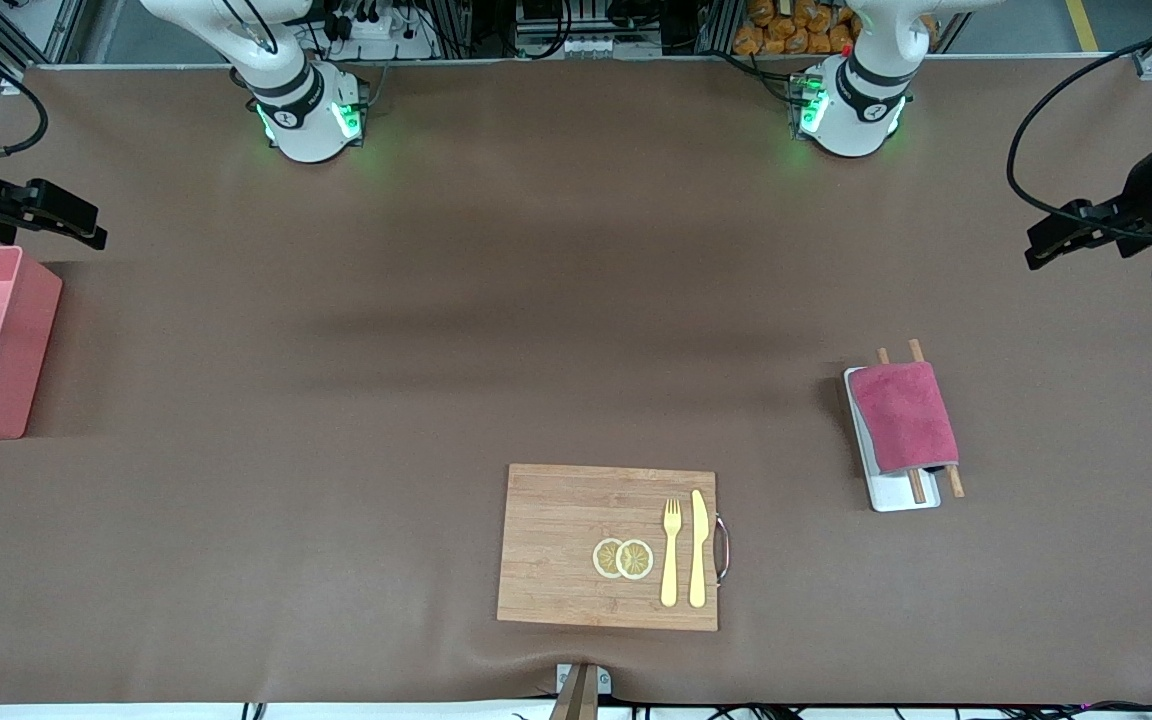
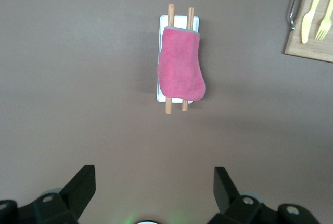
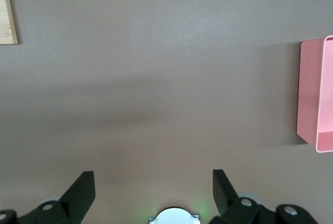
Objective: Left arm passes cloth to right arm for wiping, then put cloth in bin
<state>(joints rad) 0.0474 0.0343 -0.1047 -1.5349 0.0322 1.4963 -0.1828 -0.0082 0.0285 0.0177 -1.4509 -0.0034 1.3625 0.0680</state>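
The left gripper is hanging over bare table, fingers spread wide. The pink cloth is lying draped over two wooden sticks on a white tray. A cutting board near the tray is carrying a fork and a knife.

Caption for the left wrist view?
Open left gripper above the table, cloth draped over two wooden sticks on a white tray.

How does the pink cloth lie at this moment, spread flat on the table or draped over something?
Draped. The cloth hangs over two wooden sticks resting across the white tray; the stick ends poke out at both sides.
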